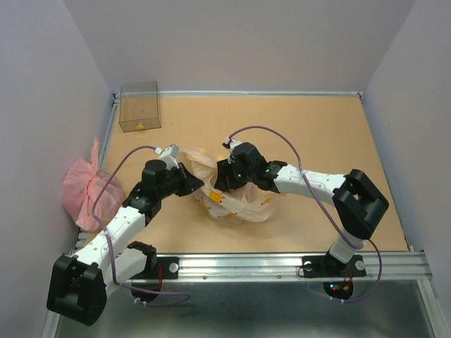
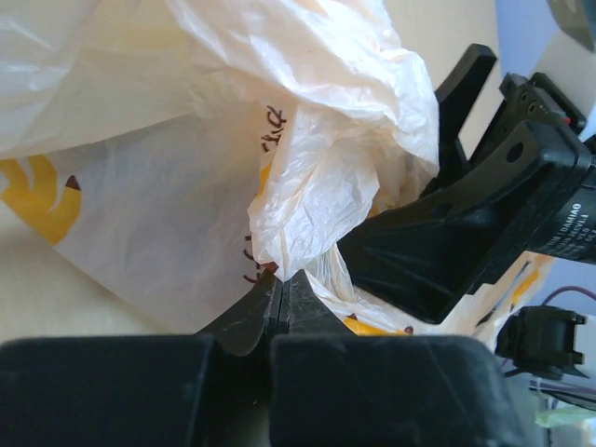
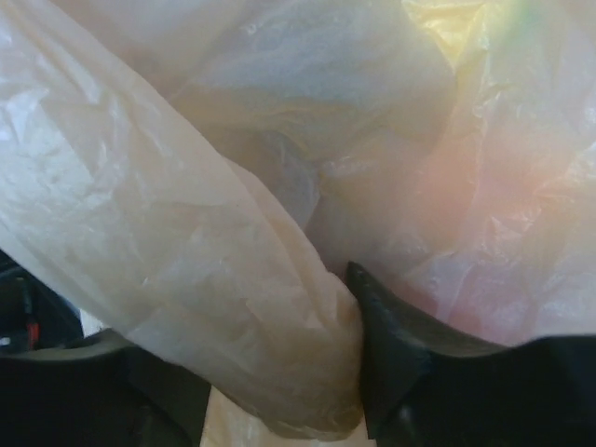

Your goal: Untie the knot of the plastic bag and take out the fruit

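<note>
The plastic bag (image 1: 238, 201), pale peach with yellow marks, lies mid-table between both grippers. A loose fold of its film is at the bag's upper left, and it also shows in the left wrist view (image 2: 326, 168). My left gripper (image 1: 193, 180) is shut on a thin edge of the bag's film below that fold (image 2: 282, 277). My right gripper (image 1: 223, 176) is closing around a thick rolled band of bag plastic (image 3: 270, 326); one finger (image 3: 396, 345) shows, the other is behind the plastic. The fruit is hidden inside; only a pinkish tint (image 3: 503, 223) shows through.
A pink crinkled bag (image 1: 86, 190) sits against the left wall. A clear brownish box (image 1: 139, 105) stands at the back left corner. Walls enclose the table on three sides, and a metal rail (image 1: 282, 264) runs along the front edge.
</note>
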You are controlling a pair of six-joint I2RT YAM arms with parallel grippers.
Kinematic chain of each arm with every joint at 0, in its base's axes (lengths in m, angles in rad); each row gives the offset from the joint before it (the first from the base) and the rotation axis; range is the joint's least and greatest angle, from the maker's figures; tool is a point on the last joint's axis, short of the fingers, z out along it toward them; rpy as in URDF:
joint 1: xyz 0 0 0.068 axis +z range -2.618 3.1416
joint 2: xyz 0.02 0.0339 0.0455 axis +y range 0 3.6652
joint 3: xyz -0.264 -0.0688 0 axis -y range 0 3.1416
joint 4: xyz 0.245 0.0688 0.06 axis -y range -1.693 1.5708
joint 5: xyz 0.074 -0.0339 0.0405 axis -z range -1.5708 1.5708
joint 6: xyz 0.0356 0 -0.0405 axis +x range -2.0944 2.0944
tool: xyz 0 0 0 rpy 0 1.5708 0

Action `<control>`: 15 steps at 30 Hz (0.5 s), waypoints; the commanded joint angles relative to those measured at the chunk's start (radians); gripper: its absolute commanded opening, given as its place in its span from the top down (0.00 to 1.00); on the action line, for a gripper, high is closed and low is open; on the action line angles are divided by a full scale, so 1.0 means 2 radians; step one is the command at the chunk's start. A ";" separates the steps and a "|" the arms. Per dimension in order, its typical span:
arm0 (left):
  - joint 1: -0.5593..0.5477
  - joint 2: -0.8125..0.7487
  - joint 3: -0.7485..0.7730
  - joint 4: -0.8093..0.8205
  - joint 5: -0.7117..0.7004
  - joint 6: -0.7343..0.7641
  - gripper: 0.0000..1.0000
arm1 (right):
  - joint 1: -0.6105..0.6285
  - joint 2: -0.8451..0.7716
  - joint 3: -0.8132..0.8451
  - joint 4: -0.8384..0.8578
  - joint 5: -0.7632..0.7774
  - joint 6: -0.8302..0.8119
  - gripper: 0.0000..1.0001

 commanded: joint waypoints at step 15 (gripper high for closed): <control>0.046 0.032 0.072 -0.075 -0.129 0.055 1.00 | -0.133 -0.084 0.006 -0.094 0.359 0.013 0.99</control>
